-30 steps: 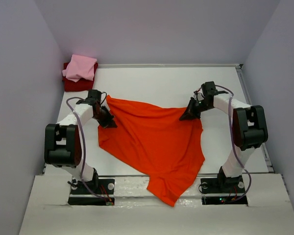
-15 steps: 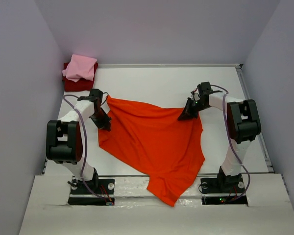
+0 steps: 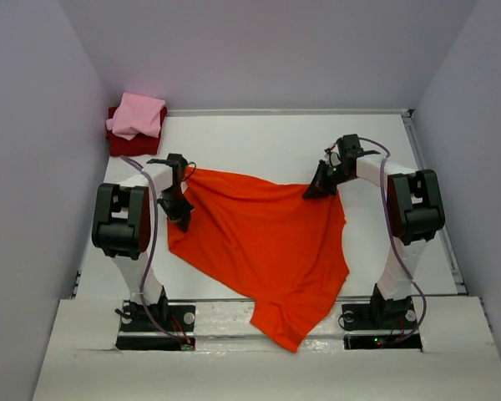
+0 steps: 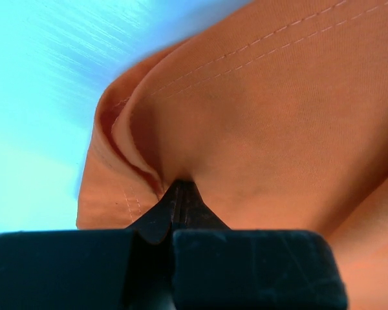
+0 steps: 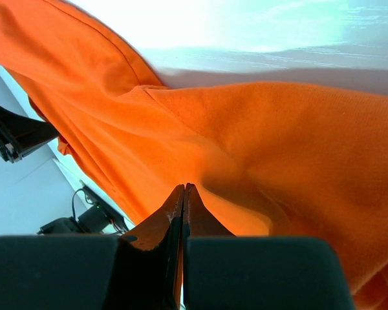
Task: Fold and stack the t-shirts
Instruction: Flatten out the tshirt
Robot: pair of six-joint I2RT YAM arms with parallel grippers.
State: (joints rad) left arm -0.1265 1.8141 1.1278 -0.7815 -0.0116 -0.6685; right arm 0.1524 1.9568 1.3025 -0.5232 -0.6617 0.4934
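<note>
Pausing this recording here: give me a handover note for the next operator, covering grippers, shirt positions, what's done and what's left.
Left gripper: shut and empty, resting on the orange-red t-shirt at its far left edge.
Right gripper: shut and empty, over its far right corner.
The shirt lies spread out, unfolded, its near end over the table edge.
Done: pink t-shirt stacked on dark red t-shirt, far left corner.
Left: fold the orange-red one, add it to the stack.

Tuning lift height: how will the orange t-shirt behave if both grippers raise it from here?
Probably floppy: the orange t-shirt creases near the left gripper and right gripper, so its middle would likely sag. Likely light, since it looks like thin cloth lying flat on the table. Its long near corner trails far from both grippers and may drag.
</note>
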